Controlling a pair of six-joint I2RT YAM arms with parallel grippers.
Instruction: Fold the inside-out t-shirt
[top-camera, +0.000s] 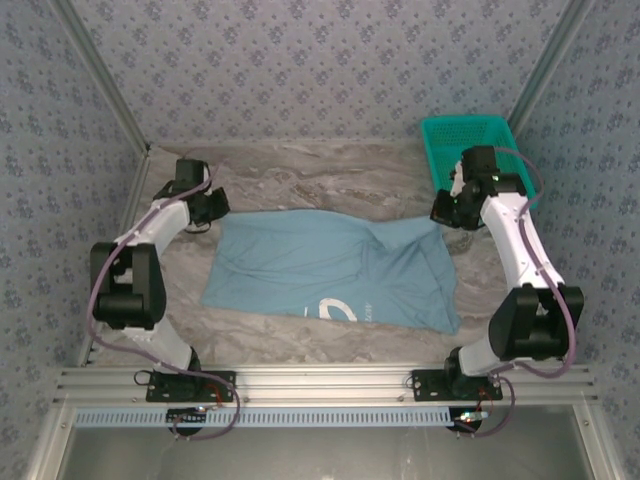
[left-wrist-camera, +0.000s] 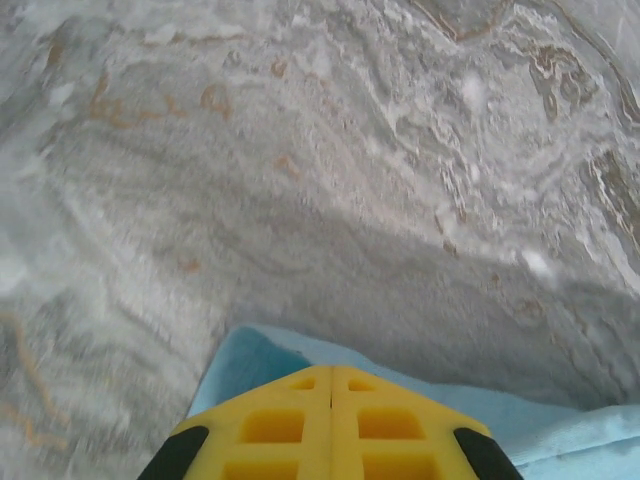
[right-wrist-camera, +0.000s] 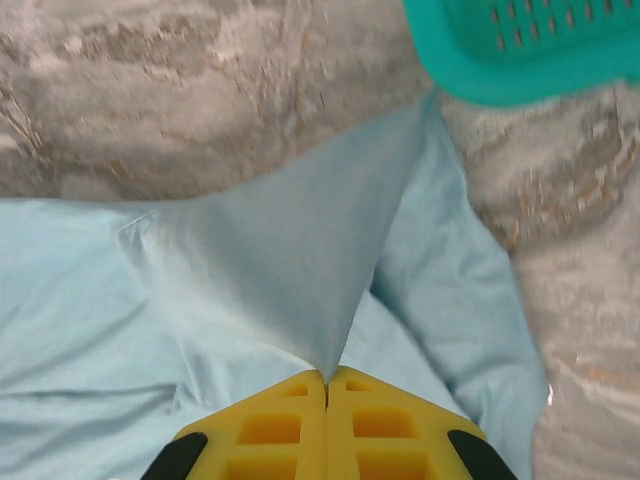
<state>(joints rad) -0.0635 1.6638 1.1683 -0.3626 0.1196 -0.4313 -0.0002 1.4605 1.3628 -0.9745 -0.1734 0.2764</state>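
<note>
T-shirt (top-camera: 330, 270) lies mostly flat between claws; already partly folded, more folding left.
Right claw (right-wrist-camera: 327, 376) closed, pinching shirt corner, cloth tented up to it.
Left claw (left-wrist-camera: 331, 370) closed over opposite corner; can't tell whether cloth is pinched.

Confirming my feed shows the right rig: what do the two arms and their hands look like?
The left arm and right arm have white link shells with black joint housings and a purplish-grey cable looped alongside each. The left hand and right hand have yellow fingers with square recessed pockets and black pieces at the base.
</note>
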